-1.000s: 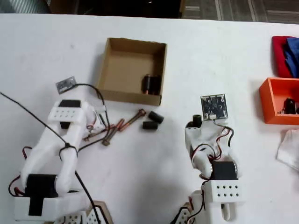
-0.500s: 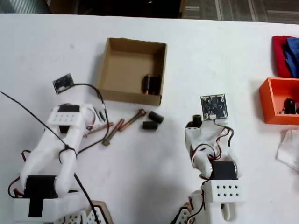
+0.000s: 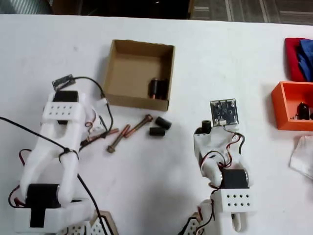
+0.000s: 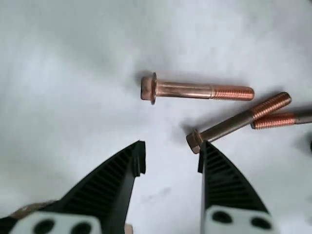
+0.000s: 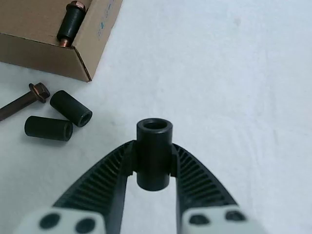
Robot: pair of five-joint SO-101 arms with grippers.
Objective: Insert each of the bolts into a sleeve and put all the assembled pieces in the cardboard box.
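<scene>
Three copper bolts lie on the white table: one (image 4: 195,91) apart, two (image 4: 239,122) (image 4: 280,119) crossing; from above they show as bolts (image 3: 119,138) (image 3: 139,125) (image 3: 100,136) before the cardboard box (image 3: 113,66). My left gripper (image 4: 170,156) hangs open just short of them, one fingertip (image 4: 202,153) beside a bolt head. Two black sleeves (image 3: 163,123) (image 3: 156,131) lie loose. My right gripper (image 5: 154,165) is shut on an upright black sleeve (image 5: 154,146), held sleeve (image 3: 207,126) right of the loose ones. One assembled piece (image 3: 157,88) rests in the box.
An orange bin (image 3: 282,105) holding a dark part stands at the right edge, with red and blue cloth (image 3: 299,58) behind it and a white crumpled sheet (image 3: 303,154) in front. The left arm's black cable (image 3: 105,105) loops past the box's near wall.
The left arm has swung left and slightly toward the far side, drawing back from the bolts. The right arm and its sleeve have stayed still.
</scene>
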